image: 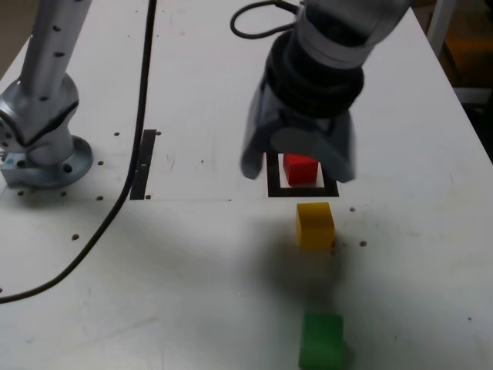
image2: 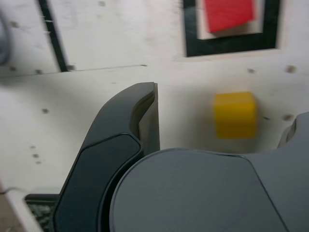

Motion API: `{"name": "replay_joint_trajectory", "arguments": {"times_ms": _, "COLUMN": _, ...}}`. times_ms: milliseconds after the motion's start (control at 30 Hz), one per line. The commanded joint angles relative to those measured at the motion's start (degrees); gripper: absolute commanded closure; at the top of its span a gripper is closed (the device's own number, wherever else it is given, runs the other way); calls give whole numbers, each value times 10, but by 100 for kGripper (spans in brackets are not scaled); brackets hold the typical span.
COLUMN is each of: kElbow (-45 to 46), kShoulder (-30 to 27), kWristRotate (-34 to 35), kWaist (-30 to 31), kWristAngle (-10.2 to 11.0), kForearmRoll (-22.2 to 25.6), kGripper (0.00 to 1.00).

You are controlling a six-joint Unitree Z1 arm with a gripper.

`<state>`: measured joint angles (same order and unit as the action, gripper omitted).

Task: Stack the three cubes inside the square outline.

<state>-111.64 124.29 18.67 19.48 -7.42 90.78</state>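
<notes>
1. The hand (image: pixel 299 158) hangs with jaws spread wide, empty, hiding part of the square outline (image: pixel 273 189).
2. The red cube (image: pixel 300 169) sits inside the outline, slightly skewed.
3. The yellow cube (image: pixel 315 224) lies just outside; the green cube (image: pixel 321 340), farther off, is blurred.

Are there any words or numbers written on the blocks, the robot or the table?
None can be read.
Red cube, yellow cube, green cube: plain faces, no writing.
Square outline and tape strip: plain black tape.
Gripper and arm base: no label readable; both views are blurred.
</notes>
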Motion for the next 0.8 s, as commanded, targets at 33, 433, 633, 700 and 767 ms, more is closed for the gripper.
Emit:
{"name": "replay_joint_trajectory", "arguments": {"times_ms": 33, "kElbow": -15, "kShoulder": 26, "kWristRotate": 8, "kWaist": 3, "kWristAngle": 10, "kForearmRoll": -11, "kGripper": 1}}
{"name": "replay_joint_trajectory", "arguments": {"times_ms": 433, "kElbow": -9, "kShoulder": 75, "kWristRotate": 87, "kWaist": 28, "kWristAngle": 12, "kForearmRoll": -26, "kGripper": 2}}
{"name": "replay_joint_trajectory", "arguments": {"times_ms": 633, "kElbow": -9, "kShoulder": 80, "kWristRotate": 95, "kWaist": 25, "kWristAngle": -1, "kForearmRoll": -29, "kGripper": 3}}
{"name": "replay_joint_trajectory", "arguments": {"times_ms": 700, "kElbow": -2, "kShoulder": 81, "kWristRotate": 97, "kWaist": 23, "kWristAngle": -9, "kForearmRoll": -36, "kGripper": 4}}
{"name": "replay_joint_trajectory", "arguments": {"times_ms": 767, "kElbow": 9, "kShoulder": 81, "kWristRotate": 98, "kWaist": 22, "kWristAngle": -16, "kForearmRoll": -45, "kGripper": 4}}
